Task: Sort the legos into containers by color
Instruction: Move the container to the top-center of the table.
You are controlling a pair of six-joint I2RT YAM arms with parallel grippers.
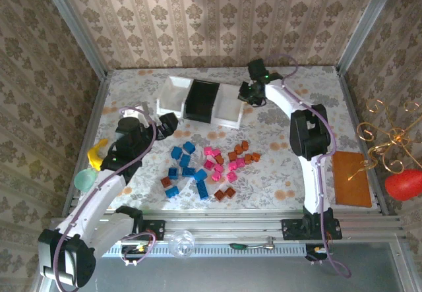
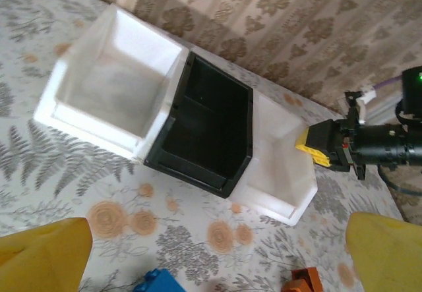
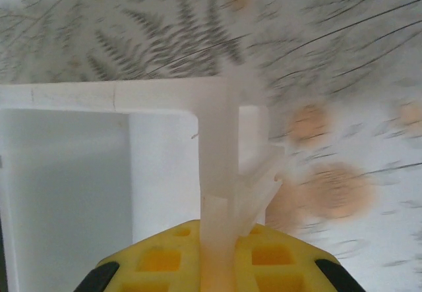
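Toward the far side of the pale floral table (image 1: 277, 173), three small shallow rectangular plastic trays (image 1: 198, 99) joined in a row: left white tray (image 1: 173, 93), middle black tray (image 1: 202, 99), right white tray (image 1: 227, 111).

At the outer end of the right white tray, the right gripper (image 1: 250, 94), its yellow fingers (image 3: 165, 259) pressed together on that tray's thin white wall just beside a corner, the wall pinched between the pads. Same grip seen from the left wrist: one yellow finger flat against the tray's rim.

Just in front of the left end of the row, not touching it, the left gripper (image 1: 165, 124), jaws spread wide over bare tabletop, gripping nothing; yellow fingertips (image 2: 46, 256) at the two lower corners of its own view.

In front of the trays, between the two arms and well apart from both grippers, the small plastic lego bricks (image 1: 210, 165), loose on the table: blue bricks (image 1: 185, 161) to the left, bright pink bricks (image 1: 217, 169) in the middle, orange-brown bricks (image 1: 233, 155) to the right, plus a few more orange-brown ones along the near edge of the scatter.

By the left arm at the table's left edge, a yellow banana-shaped toy (image 1: 97, 153) and, nearer, a pale green cup (image 1: 84, 178). By the right arm at the right edge, a flat orange-brown rectangular board (image 1: 351, 178)
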